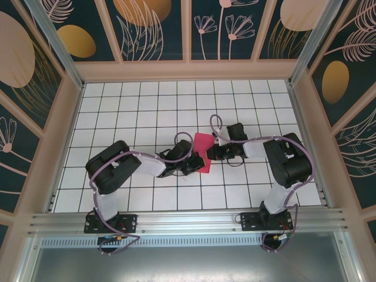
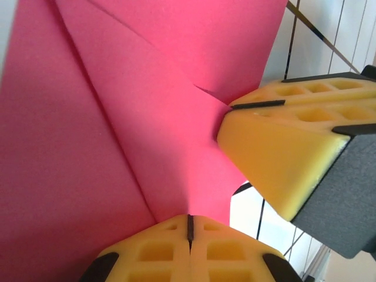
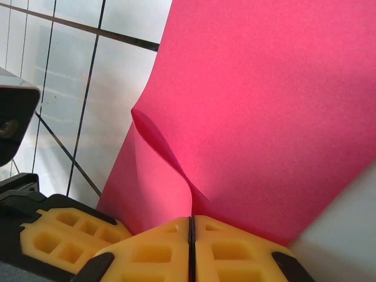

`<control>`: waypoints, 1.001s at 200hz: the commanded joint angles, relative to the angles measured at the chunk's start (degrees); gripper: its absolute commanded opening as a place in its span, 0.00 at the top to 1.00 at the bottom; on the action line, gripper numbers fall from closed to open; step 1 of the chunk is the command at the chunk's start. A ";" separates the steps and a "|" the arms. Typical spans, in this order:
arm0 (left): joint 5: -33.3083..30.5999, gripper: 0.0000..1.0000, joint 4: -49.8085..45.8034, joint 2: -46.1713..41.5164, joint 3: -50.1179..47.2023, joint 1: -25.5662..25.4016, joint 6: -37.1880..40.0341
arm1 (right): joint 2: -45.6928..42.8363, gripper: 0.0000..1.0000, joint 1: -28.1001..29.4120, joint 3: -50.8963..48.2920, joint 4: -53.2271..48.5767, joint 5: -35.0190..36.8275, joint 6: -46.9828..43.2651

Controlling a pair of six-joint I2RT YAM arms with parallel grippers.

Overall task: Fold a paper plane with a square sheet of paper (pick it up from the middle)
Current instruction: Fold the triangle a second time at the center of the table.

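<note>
**Tiled table (image 1: 147, 106), two grippers pinching one pink paper (image 1: 201, 145)**

White squares with dark grid lines are covering the table, and walls (image 1: 155, 29) with leaf and flower panels are closing it in. Left of centre in the overhead view, the left gripper (image 1: 195, 164) is reaching rightward to the paper's lower edge. Its wrist view is showing the yellow jaws pressed together at the bottom of the frame, pinching the paper, which is carrying diagonal creases. The paper is sitting at mid-table between both grippers, tilted. Just right of it, the right gripper (image 1: 212, 154) is meeting its right edge. In that wrist view the jaws are pressing together on the paper, which is buckling into a curl just above them.
</note>
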 commanded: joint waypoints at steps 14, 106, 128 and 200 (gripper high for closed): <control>-0.22 0.98 1.66 2.45 -1.49 -0.62 -1.10 | 4.63 0.88 1.11 -0.33 -0.81 3.44 -1.04; -1.22 0.96 -2.58 -5.29 1.64 -1.18 1.53 | 4.63 0.88 1.19 -0.31 -0.71 3.49 -1.20; -0.07 0.96 -1.92 -3.90 2.04 -2.01 0.94 | 4.75 0.88 1.19 -0.30 -0.73 3.45 -1.12; 0.06 0.96 -1.04 -2.29 0.98 -2.82 -0.21 | 4.74 0.88 1.19 -0.21 -0.70 3.42 -1.19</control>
